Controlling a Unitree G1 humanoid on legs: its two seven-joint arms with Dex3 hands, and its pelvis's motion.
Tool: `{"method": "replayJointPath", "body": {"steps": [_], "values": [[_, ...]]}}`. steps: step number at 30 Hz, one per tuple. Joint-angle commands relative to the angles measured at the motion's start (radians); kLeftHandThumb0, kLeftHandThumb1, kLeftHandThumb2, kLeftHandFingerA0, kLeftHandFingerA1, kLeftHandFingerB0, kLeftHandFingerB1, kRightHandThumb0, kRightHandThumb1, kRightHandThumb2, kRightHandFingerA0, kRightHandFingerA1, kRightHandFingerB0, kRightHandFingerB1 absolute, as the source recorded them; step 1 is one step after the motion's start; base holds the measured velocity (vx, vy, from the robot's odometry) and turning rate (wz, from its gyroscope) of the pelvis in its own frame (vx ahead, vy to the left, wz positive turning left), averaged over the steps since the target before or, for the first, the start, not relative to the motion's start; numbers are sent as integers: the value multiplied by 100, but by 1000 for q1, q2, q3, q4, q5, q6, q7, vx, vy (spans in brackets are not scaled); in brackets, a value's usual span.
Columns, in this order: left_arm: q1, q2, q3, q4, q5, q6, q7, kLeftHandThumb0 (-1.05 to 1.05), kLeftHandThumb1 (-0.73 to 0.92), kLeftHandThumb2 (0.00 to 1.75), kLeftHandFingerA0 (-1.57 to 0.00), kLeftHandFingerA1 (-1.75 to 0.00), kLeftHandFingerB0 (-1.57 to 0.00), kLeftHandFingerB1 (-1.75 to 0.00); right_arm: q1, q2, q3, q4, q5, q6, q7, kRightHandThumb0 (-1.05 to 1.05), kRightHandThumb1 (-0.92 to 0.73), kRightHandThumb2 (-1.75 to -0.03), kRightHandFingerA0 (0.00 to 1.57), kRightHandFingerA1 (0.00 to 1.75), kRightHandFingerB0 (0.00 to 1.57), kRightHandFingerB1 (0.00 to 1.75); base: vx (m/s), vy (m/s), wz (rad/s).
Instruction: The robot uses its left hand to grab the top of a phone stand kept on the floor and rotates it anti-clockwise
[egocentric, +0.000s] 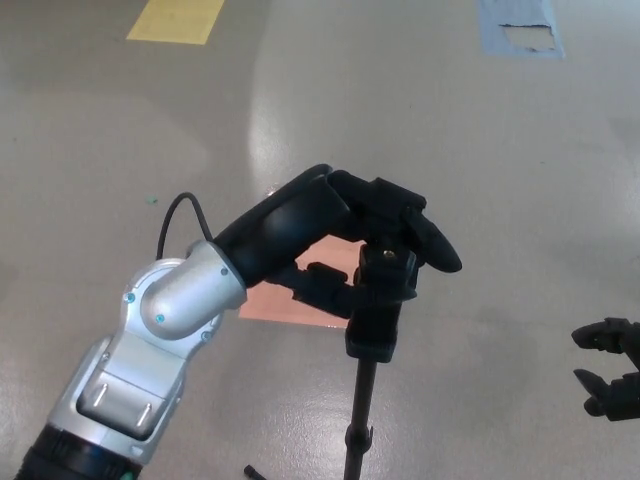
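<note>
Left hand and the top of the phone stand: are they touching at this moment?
Touching. The head view shows the left hand wrapped around the phone stand top, fingers draped over it and thumb pressing from the left side, with no gap showing.

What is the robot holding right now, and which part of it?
The left hand grips the phone stand by its top; the right hand holds nothing.
</note>
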Motion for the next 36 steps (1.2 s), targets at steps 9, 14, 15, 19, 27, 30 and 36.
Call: {"method": "replayJointPath", "body": {"steps": [9, 14, 15, 19, 27, 30, 36], "values": [[15, -66, 51, -14, -162, 268, -52, -17, 70, 61, -91, -50, -85, -53, -17, -14, -3, 16, -9, 8, 10, -35, -61, -104, 53, 66, 4, 44, 0, 0, 0], [11, -79, 68, -30, -193, 358, -53, -19, 69, 61, -93, -49, -87, -52, -21, -14, 1, 19, -13, 7, 14, -36, -61, -104, 53, 66, 4, 43, 0, 0, 0], [10, -80, 70, -32, -197, 369, -53, -19, 69, 61, -93, -49, -87, -52, -21, -14, 2, 19, -14, 8, 13, -36, -61, -104, 53, 66, 4, 43, 0, 0, 0], [3, -96, 93, -34, -242, 446, -60, -17, 70, 61, -95, -50, -87, -52, -22, -15, 2, 20, -14, 7, 15, -36, -61, -104, 53, 66, 4, 44, 0, 0, 0], [4, -100, 102, -41, -263, 495, -62, -14, 70, 61, -94, -49, -89, -52, -25, -15, 6, 23, -19, 7, 19, -36, -60, -104, 55, 67, 6, 44, 0, 0, 0], [4, -101, 103, -47, -265, 514, -57, -14, 70, 61, -93, -49, -90, -52, -26, -15, 5, 26, -20, 6, 19, -37, -60, -104, 55, 67, 7, 45, 0, 0, 0], [-2, -110, 117, -58, -297, 571, -55, -13, 70, 61, -92, -50, -89, -52, -32, -15, 5, 29, -27, 8, 21, -37, -60, -104, 55, 67, 7, 45, 0, 0, 0]]}}
